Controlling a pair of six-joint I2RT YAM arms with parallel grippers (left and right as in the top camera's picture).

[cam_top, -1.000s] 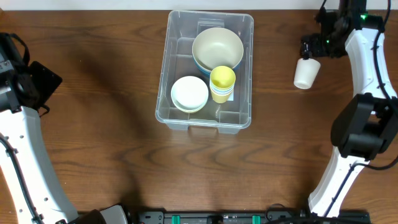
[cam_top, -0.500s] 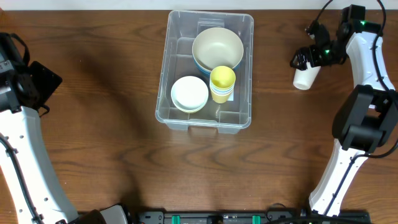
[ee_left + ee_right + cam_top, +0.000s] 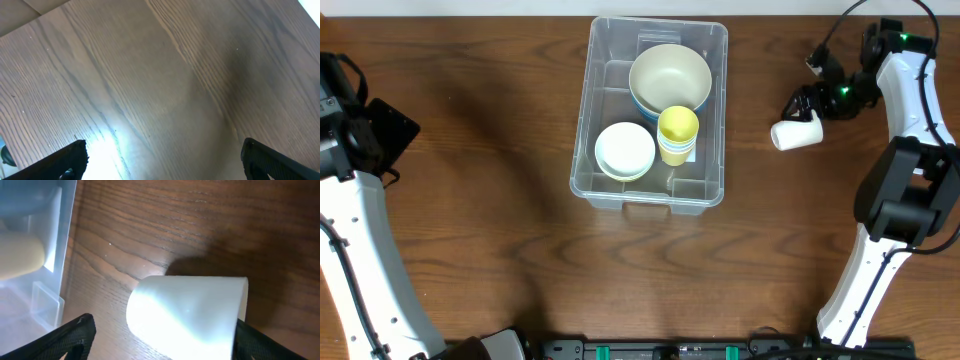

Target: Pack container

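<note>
A: Two hands here. Does either worry you?

B: Not the left hand [image 3: 167, 162]. It hangs at the far left, spread wide over bare counter [image 3: 500, 250], holding nothing. The container [image 3: 584, 140] sits mid-counter with a cream bowl [image 3: 670, 78], white bowls [image 3: 625, 150] and yellow cups [image 3: 678, 132] inside.

A: And right of that?

B: A white cup [image 3: 796, 133] lies on its side, apart from the container. The right hand [image 3: 160, 337] straddles it, fingers spread and not yet pinching.

A: So what's the risk?

B: It could roll. If one finger touches first, I'd expect the cup to skid or spin away. A pinch on that smooth taper could also squirt it out. Later, a low carry might clip the container's rim or knock over the yellow cups.
</note>
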